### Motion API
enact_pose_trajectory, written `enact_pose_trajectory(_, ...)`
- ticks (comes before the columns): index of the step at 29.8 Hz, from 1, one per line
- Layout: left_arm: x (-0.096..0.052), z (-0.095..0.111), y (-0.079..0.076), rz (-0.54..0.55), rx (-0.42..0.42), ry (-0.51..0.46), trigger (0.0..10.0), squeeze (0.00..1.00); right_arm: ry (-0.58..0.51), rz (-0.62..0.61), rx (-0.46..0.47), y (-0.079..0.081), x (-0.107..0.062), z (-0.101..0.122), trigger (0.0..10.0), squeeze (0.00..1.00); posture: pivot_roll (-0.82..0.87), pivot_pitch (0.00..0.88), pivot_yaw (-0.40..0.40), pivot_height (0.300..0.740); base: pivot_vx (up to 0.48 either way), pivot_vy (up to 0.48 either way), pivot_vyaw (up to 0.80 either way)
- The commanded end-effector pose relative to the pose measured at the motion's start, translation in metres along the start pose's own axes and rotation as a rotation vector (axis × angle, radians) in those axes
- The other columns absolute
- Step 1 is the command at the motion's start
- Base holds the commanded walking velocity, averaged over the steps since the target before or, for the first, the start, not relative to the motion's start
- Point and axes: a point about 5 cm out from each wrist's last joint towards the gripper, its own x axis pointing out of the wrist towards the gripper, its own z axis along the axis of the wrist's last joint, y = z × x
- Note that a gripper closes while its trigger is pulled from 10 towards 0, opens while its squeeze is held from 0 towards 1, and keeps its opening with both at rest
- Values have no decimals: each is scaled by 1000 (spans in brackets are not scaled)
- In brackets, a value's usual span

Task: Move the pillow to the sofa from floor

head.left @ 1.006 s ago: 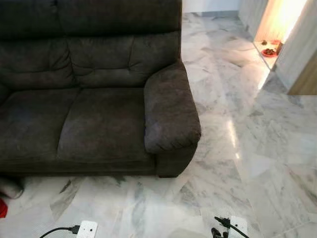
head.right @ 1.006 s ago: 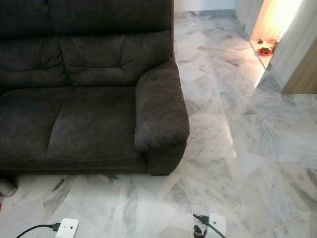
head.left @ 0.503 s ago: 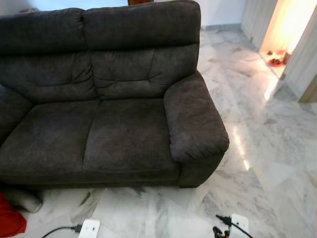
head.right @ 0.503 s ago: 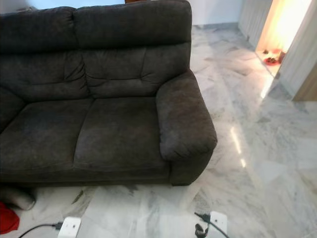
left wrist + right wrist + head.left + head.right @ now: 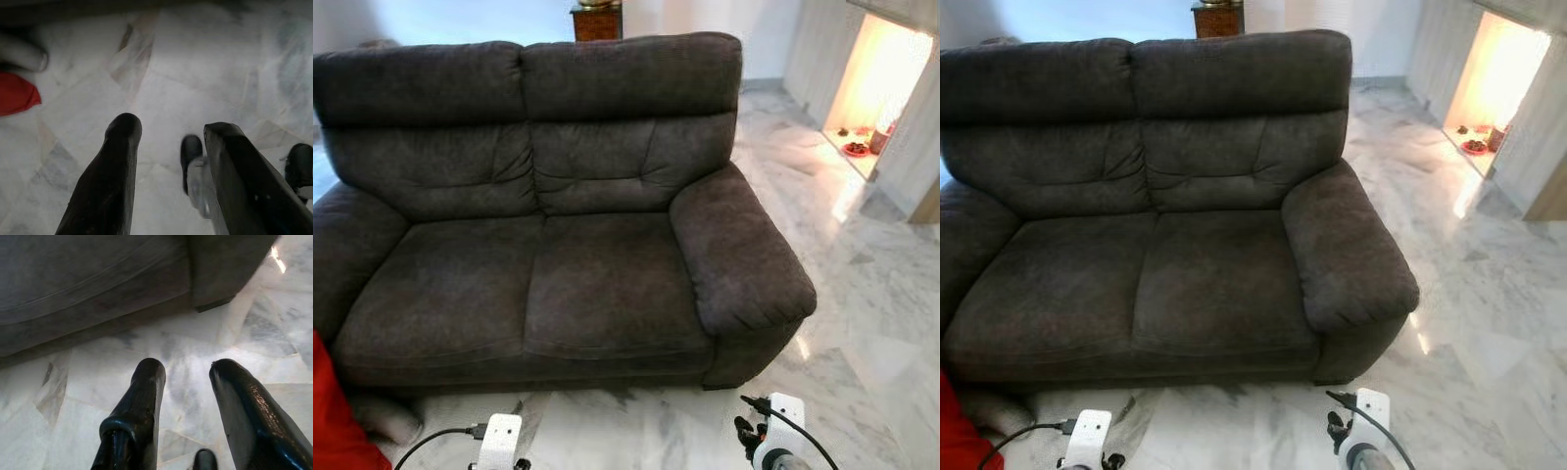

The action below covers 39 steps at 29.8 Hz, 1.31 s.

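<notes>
A red pillow (image 5: 331, 421) lies on the marble floor at the lower left, by the front left corner of a dark grey two-seat sofa (image 5: 558, 264). The sofa's seat is bare. Both arms hang low in front of the sofa, with the wrists at the bottom of the eye views. In the left wrist view, my left gripper (image 5: 172, 128) is open over bare floor, the red pillow (image 5: 17, 93) off to one side. My right gripper (image 5: 187, 364) is open too, above the floor near the sofa's front edge (image 5: 98, 313) and right armrest base.
A grey rounded thing (image 5: 386, 416) lies on the floor under the sofa's left front, next to the pillow. A wooden cabinet (image 5: 597, 20) stands behind the sofa. At the right, open marble floor (image 5: 881, 294) leads to a lit alcove with a red bowl (image 5: 857, 149).
The camera has swung left and tilted up: the whole sofa now shows, and the red pillow has come further into view at the lower left. Both grippers stay open.
</notes>
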Motion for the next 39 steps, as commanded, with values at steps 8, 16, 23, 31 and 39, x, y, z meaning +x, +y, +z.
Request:
enact_pose_trajectory(8, -6, -32, 10, 36, -7, 89, 10000, 0, 92, -26, 6, -8, -11, -41, 10000, 0, 48, 0, 56, 740, 0, 480, 500)
enact_pose_trajectory(16, -13, -55, 21, 40, 12, 108, 10000, 0, 105, -33, 14, -11, -14, -50, 10000, 0, 62, 10, 60, 740, 0, 474, 800)
enact_pose_trajectory(23, -13, -55, 24, 46, -5, 98, 10000, 0, 97, 2, 3, -6, -11, -43, 10000, 0, 108, 49, 32, 740, 0, 463, 343)
enact_pose_trajectory(31, -14, -61, 16, 28, -5, 118, 10000, 0, 73, 10, -8, -9, -10, -35, 10000, 0, 87, 73, 27, 740, 0, 454, 0)
enact_pose_trajectory(39, -13, -56, 0, -34, 60, 103, 10000, 0, 70, -27, -9, -25, -14, -38, 10000, 0, 36, 90, 80, 740, 0, 104, 0)
